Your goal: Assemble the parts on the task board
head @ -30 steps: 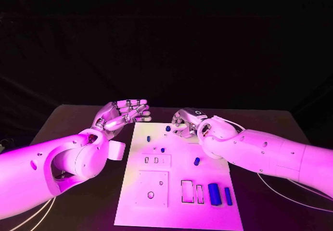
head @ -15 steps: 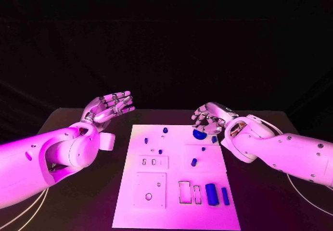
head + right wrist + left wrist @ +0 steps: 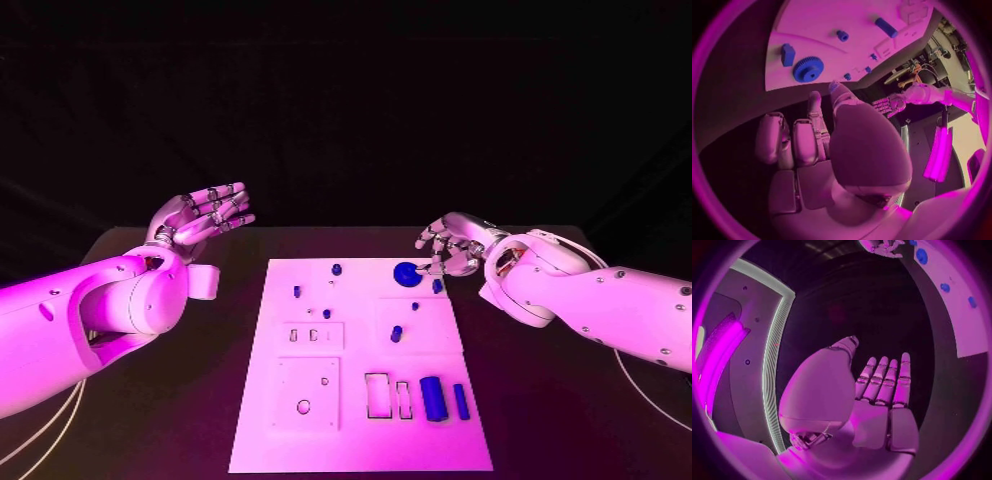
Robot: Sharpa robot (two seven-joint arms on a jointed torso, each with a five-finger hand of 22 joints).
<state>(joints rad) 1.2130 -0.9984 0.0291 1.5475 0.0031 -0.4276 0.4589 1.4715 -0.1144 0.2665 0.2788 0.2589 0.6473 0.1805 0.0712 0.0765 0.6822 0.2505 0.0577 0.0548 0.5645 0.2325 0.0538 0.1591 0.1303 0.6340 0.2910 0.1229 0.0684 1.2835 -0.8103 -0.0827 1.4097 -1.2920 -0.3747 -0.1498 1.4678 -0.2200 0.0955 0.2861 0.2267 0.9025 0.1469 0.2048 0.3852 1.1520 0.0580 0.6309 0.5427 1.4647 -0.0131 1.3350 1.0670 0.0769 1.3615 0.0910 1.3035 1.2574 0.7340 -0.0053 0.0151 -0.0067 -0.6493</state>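
The white task board (image 3: pixel 361 430) lies in the middle of the black table. A blue gear (image 3: pixel 408 271) lies flat near its far right corner, with a small blue block (image 3: pixel 437 286) beside it. My right hand (image 3: pixel 450 248) hovers just right of the gear, off the board's edge, its fingers loosely bent and holding nothing. The right wrist view shows the gear (image 3: pixel 808 69) and the block (image 3: pixel 787 54) beyond my fingertips (image 3: pixel 837 90). My left hand (image 3: pixel 202 215) is raised left of the board, palm open and fingers straight (image 3: pixel 886 385).
Small blue pegs (image 3: pixel 336 269) (image 3: pixel 297 291) (image 3: pixel 395 335) stand on the board's far half. Two long blue blocks (image 3: pixel 434 399) (image 3: pixel 462 401) lie near its right front beside rectangular slots (image 3: pixel 378 395). Bare black table (image 3: pixel 577 420) flanks the board on both sides.
My right hand has drawn back to the right from over the board's far end, leaving the blue gear lying uncovered. My left hand has moved out to the left and lower.
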